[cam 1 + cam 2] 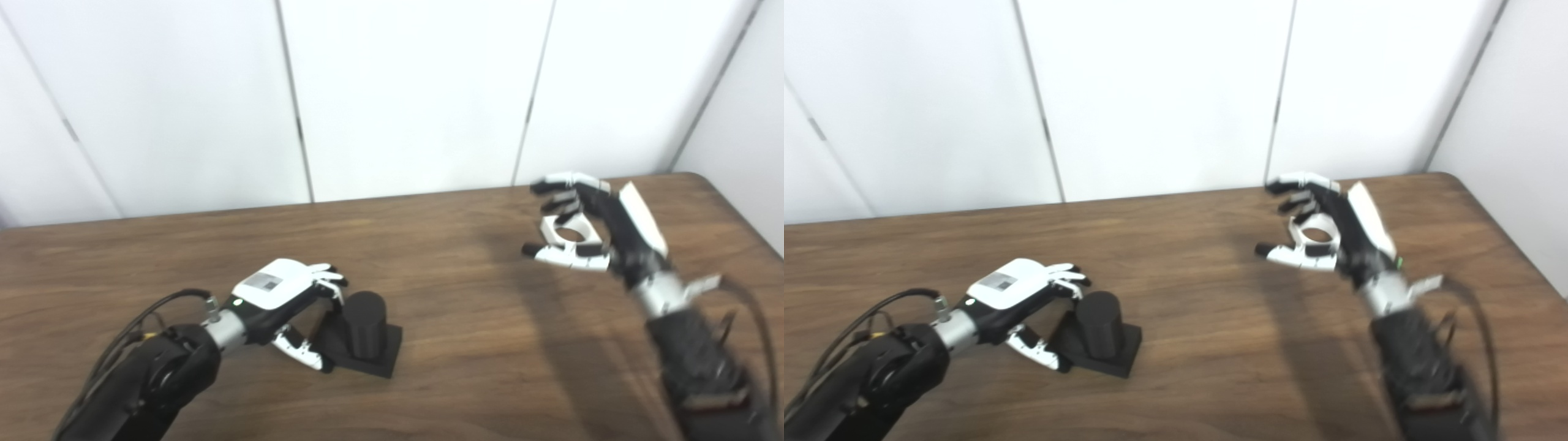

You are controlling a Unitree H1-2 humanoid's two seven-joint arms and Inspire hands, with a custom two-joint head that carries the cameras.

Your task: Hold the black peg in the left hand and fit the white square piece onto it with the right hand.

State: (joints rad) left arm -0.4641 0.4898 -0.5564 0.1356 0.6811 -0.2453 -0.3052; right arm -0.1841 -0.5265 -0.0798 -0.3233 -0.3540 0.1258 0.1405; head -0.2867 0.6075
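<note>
A black peg (365, 324) stands upright on a wooden table (465, 343). It is a short, thick cylinder rising from a flat square black base that rests on the table near the front left. A white square piece (568, 233) with a large round hole through its middle is raised above the table, far to the right of the peg and well apart from it. It appears tilted, its hole facing partly upward, though the picture is somewhat blurred there.

Bright even light, soft shadows, slight blur
</note>
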